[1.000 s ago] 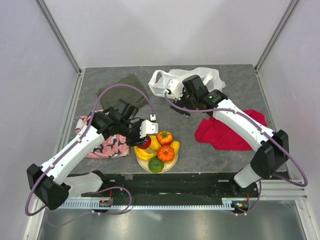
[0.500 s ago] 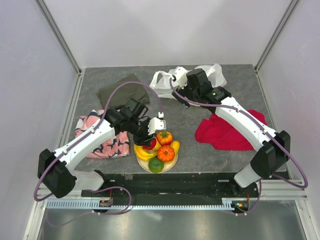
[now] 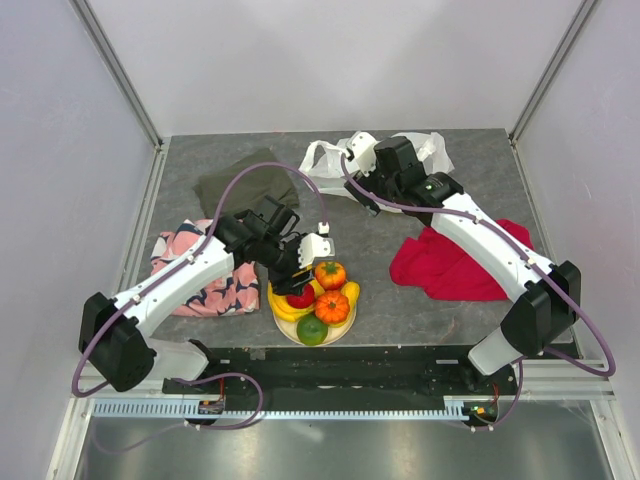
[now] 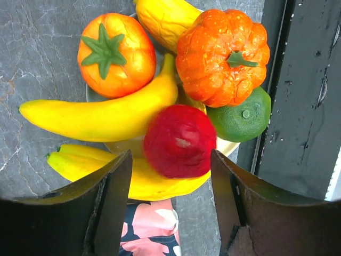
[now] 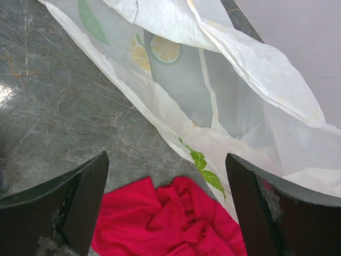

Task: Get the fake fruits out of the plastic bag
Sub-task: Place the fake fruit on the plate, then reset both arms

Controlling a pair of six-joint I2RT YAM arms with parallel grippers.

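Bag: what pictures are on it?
The white bag has green leaves and yellow citrus slices, clearest in the right wrist view.

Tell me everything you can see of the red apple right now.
The red apple is a round, glossy, deep-red plastic fruit with a small pale mark on its upper face. It lies on top of the yellow bananas on the plate, next to the green round fruit and just left of the ribbed orange fruit. The left gripper hovers above it, jaws open on either side, not touching it.
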